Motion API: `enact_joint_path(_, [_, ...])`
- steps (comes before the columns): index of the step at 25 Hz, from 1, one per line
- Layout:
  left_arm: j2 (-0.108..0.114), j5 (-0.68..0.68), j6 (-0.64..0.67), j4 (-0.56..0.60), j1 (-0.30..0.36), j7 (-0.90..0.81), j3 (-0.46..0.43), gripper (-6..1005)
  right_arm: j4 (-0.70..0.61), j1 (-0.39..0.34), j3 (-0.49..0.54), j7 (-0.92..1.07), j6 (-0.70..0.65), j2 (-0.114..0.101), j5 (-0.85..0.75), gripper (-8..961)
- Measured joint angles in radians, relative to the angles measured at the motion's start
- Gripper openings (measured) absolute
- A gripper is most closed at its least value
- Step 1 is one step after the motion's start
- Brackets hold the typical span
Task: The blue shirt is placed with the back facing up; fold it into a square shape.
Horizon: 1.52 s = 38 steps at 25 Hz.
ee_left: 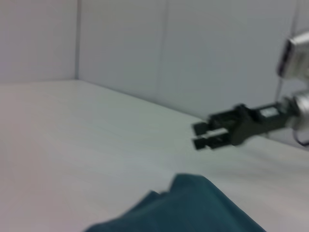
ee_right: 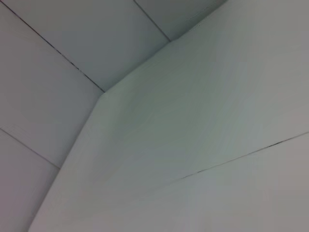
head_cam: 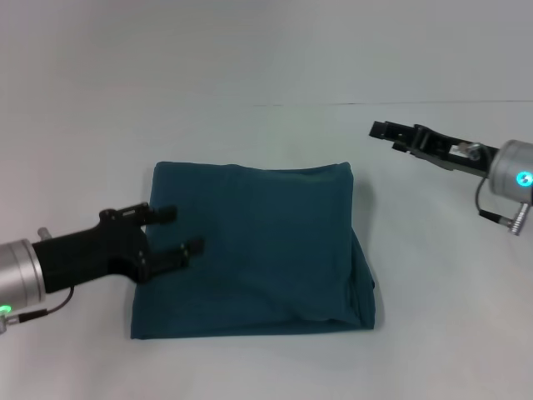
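The blue shirt (head_cam: 254,250) lay mid-desk (head_cam: 250,83) as a roughly square folded packet, plain side up, layered edges stacked along its right side and bulging slightly toward the near-right corner. Left claw (head_cam: 183,231) hovered over the shirt's left edge, fingers parted, nothing held; whether it touched the cloth could not be told. Right claw (head_cam: 381,133) was raised clear over the right side of the desk beyond the shirt's far-right corner; in the left wrist view its fingers stood slightly parted and empty. Judgement: folding essentially done, step in hand is the right claw reaching in to grasp the shirt's far-right part. When withdrawing later, lift the left claw straight up before pulling back, so the top layer is not dragged; press the right-side bulge flat if tidying.
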Motion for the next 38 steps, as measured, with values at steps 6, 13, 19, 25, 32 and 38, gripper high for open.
enact_joint_path(6, [0.0,-0.056,-0.073,-0.016,-0.01,-0.042,0.003,711,-0.015,-0.013,0.005,-0.003,-0.093,-0.013,-0.001,641])
enact_joint_path(13, [0.0,-0.064,-0.065,-0.028,-0.006,-0.041,0.003,710,-0.013,-0.001,-0.055,-0.032,-0.131,-0.002,-0.015,638])
enact_joint_path(19, [0.001,-0.058,-0.04,-0.028,0.0,-0.037,0.009,709,0.015,0.041,-0.115,-0.152,-0.035,0.037,-0.011,453])
enact_joint_path(25, [0.001,-0.057,-0.035,-0.036,0.002,-0.027,0.011,710,0.116,0.126,-0.124,-0.294,0.049,0.042,0.007,154])
enact_joint_path(32, [0.001,-0.052,-0.023,-0.037,0.002,-0.031,0.013,710,0.151,0.169,-0.192,-0.309,0.08,0.042,0.005,2])
enact_joint_path(38, [0.001,-0.045,-0.023,-0.036,0.002,-0.032,0.012,709,0.162,0.17,-0.232,-0.301,0.118,0.042,0.002,0])
